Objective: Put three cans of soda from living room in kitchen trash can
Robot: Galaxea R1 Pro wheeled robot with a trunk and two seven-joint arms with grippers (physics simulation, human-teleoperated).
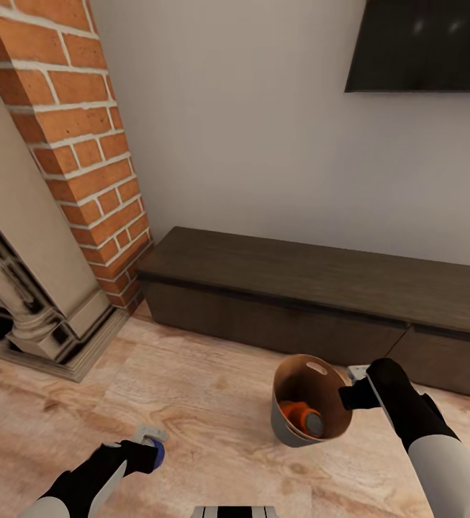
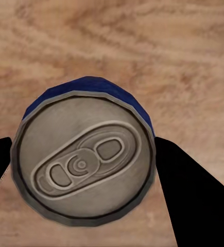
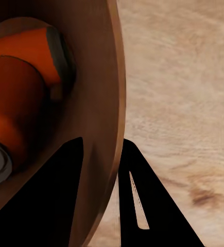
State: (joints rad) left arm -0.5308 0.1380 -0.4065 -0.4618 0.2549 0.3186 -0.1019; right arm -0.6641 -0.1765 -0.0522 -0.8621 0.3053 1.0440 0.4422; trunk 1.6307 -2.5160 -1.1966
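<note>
Head view shows us in the living room, facing a dark low cabinet (image 1: 314,288) under the TV (image 1: 422,43), with the brick fireplace (image 1: 69,144) at our left. Our right gripper (image 1: 350,392) is clamped on the rim of the bin (image 1: 286,424), one finger inside the wall and one outside, as the right wrist view makes plain; that pinch lets us carry the bin tilted and clear of the floor (image 1: 191,403). Two orange cans (image 1: 301,417) lie in its brown bottom, one against the other, so they ride along without a separate grip. Our left gripper (image 1: 152,450) is closed on the blue can (image 1: 158,452), a finger on either side of it in the left wrist view (image 2: 83,159), silver top toward the camera. We judge that can is held apart because the bin hangs across from it on the other arm.

The bin hangs near the cabinet front, and the fireplace base juts out at our left, so turning needs care on both sides. Open floor lies below and between the arms. The kitchen is still to reach.
</note>
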